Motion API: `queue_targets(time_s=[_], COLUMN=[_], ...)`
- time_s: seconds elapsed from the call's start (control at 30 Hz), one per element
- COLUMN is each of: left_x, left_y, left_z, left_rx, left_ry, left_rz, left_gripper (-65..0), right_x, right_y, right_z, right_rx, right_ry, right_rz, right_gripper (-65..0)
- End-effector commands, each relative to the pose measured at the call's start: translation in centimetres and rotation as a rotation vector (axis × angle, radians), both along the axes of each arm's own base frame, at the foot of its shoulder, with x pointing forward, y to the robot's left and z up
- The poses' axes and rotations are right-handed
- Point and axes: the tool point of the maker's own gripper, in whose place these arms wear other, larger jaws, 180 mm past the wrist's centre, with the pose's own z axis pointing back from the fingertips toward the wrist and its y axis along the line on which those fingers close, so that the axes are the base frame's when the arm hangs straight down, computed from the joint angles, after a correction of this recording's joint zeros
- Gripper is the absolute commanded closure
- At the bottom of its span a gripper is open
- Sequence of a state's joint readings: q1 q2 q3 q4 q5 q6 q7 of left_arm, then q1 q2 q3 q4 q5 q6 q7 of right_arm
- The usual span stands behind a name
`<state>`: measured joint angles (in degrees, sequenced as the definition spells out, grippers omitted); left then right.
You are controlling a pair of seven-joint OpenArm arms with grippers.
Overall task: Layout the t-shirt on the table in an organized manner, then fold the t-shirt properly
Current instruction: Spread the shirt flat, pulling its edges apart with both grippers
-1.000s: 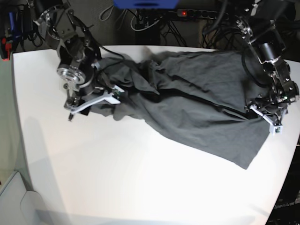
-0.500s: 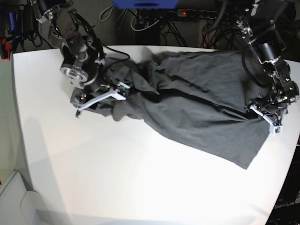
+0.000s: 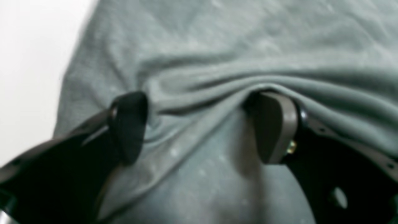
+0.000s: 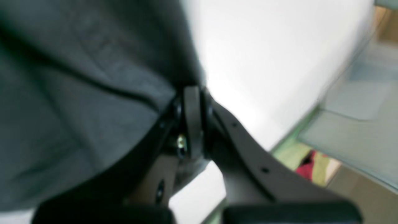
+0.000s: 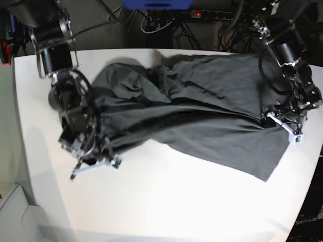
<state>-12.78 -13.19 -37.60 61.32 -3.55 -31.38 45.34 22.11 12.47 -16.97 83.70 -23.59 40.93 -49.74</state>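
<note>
A black power strip [image 5: 217, 14] with a red light glowing on it is lying behind the bench, among tangled dark cables [image 5: 166, 25]. A blue box [image 5: 156, 4] is sitting at the top edge. In the right wrist view, something red [image 4: 306, 166] is lying on the floor, blurred.

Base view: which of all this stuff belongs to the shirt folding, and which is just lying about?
Job:
- t-shirt
- table
- right gripper, shut on the t-shirt
- left gripper, open over the cloth

Lying about:
- power strip
- cables
</note>
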Motion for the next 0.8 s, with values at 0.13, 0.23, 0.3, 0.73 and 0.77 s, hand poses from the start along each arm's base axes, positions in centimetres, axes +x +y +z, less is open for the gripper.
queue_targets(time_s=[0.13,0.23,0.3,0.73,0.77], left_x=[1.1,2.1,2.6,5.4,5.7], left_y=[-0.5,-0.3,-0.2,-1.2,-1.1], left_z=[3.2,6.3,7.8,15.5,15.4], left_rx=[0.060,0.111,0.136,0.109,0.104], left_ry=[-0.052,-0.132,-0.171,-0.415,-0.416], left_rz=[-0.030,-0.035,-0.038,-0.044,-0.041], left_gripper=[-51.2,-51.2,-51.2,-51.3,-51.3], right_x=[9.4,12.2,12.9,10.6,10.6], right_y=[-3.0,-3.1,-2.9,-2.1,-2.1], right_z=[6.5,7.6,7.2,2.1,2.1], right_rx=[0.104,0.232,0.276,0.269,0.271], right_ry=[-0.105,-0.105,-0.087,0.006,0.006], right_rz=[-0.111,-0.136,-0.134,-0.108,-0.110], right_gripper=[0.0,0.0,0.0,-19.8,-21.9])
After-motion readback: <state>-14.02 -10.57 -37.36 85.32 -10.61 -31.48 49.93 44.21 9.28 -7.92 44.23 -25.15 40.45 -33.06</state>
